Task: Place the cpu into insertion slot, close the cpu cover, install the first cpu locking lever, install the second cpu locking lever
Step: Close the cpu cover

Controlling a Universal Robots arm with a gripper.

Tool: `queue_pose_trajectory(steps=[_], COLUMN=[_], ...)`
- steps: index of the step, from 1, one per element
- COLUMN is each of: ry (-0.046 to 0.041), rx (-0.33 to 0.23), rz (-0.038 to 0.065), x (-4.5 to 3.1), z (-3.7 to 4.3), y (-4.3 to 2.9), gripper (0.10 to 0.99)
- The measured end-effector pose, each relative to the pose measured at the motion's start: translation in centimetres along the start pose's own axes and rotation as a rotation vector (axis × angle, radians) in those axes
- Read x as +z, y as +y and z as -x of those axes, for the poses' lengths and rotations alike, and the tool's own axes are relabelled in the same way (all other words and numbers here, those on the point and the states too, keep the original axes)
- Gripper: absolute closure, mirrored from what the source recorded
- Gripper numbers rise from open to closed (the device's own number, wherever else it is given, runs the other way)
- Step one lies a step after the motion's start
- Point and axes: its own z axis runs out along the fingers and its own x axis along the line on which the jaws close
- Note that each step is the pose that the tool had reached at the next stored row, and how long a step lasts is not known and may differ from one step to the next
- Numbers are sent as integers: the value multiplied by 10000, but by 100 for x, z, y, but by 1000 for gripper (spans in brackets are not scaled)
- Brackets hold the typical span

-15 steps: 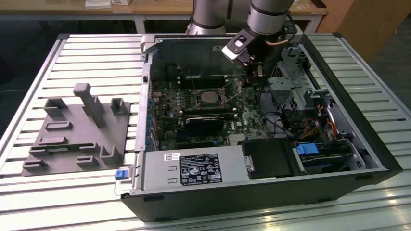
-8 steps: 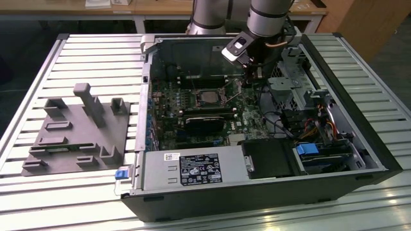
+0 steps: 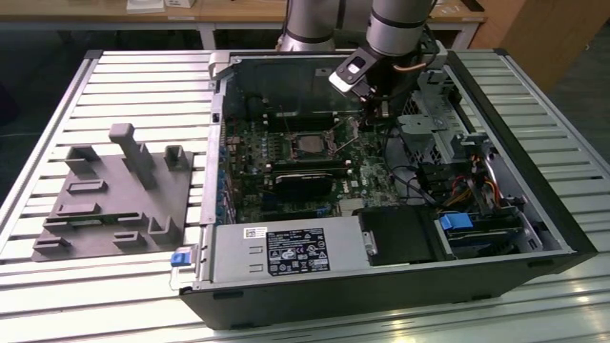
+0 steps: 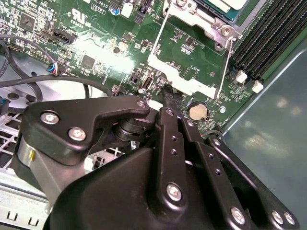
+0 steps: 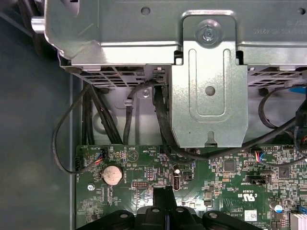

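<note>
While jaws sit together above motherboard (image 5: 225, 189), coin battery (image 5: 112, 175), black cables (image 5: 159, 122), metal bracket (image 5: 209, 96) crowd close.

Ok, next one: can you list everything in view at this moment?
computer case: one, black, open, on the table
table: one, silvery, slatted
circuit board: one, green, inside the case
insertion slot: one, silvery rim, mid-board
memory slots: several, black, beside the insertion slot
coin cell: one, silvery, on the board close to the gripper
power supply: one, grey, at the case's near wall
fixture tray: one, grey, on the table at the exterior view's left of the case
cables: several, black, along the board's edge
arm: one, silver-grey, reaching into the case
gripper: one, black, shut, low over the board
</note>
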Motion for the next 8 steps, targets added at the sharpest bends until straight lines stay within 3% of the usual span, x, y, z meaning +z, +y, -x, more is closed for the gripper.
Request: queue_pose_trajectory(steps=[2,4,8], ry=[-1,1,-10], rx=[0,0,5], rz=[-9,-93,-431], x=[0,1,1], z=[0,0,0], y=[0,1,6], gripper=[984,984,984])
